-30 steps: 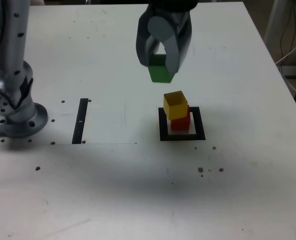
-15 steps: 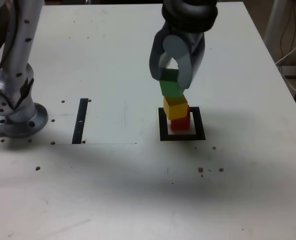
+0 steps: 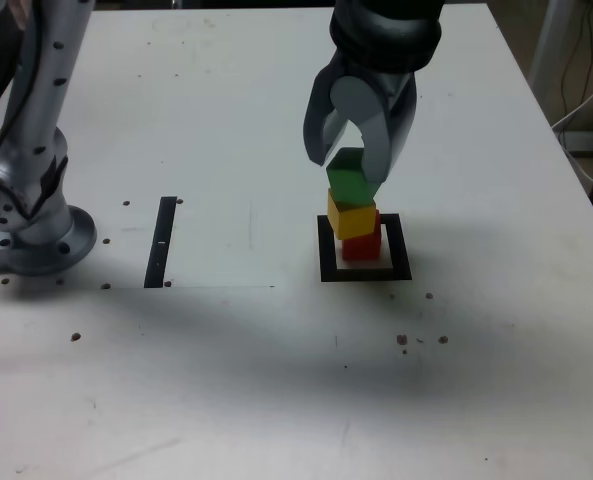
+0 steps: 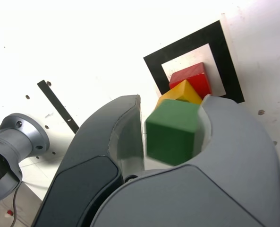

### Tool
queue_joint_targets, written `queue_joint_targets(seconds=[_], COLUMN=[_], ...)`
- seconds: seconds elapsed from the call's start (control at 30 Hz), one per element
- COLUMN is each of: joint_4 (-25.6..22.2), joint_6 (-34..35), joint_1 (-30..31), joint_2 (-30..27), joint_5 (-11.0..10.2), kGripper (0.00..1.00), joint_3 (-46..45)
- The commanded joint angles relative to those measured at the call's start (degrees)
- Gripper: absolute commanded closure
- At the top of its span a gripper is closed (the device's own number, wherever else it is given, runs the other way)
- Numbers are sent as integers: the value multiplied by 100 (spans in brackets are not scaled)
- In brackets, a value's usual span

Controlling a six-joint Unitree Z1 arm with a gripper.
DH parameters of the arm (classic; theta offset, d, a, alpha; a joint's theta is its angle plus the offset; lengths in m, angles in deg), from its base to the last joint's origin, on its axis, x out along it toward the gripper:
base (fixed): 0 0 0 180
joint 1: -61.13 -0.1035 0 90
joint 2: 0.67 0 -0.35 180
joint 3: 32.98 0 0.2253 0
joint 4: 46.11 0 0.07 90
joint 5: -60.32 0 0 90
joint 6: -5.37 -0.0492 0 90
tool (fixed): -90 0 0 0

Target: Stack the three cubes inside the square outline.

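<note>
Now the green cube [image 3: 349, 184], carried down from above, sits on the yellow cube [image 3: 353, 219] over the red cube [image 3: 362, 246] inside the square outline [image 3: 365, 273], and the fingers [image 3: 328, 130] are parting around it, so the stack looks complete once they clear.

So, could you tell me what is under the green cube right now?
The green cube sits on the yellow cube, which rests on the red cube inside the square outline. The contact faces are hidden, and the gripper flanks the green cube, one jaw standing clear.
</note>
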State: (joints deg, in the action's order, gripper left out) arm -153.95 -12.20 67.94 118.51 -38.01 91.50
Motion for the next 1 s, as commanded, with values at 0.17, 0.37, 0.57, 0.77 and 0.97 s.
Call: queue_joint_targets(seconds=[0.17,0.37,0.57,0.77,0.97], joint_4=[-63,-60,-61,-63,-59], joint_6=[-10,-10,-10,-2,53], joint_1=[13,13,13,-20,-181], joint_2=[24,-2,-164,-575,-1037], joint_5=[33,25,-41,-116,-181], kGripper=[3,1,1,1,0], joint_3=[-66,-54,-54,-217,-689])
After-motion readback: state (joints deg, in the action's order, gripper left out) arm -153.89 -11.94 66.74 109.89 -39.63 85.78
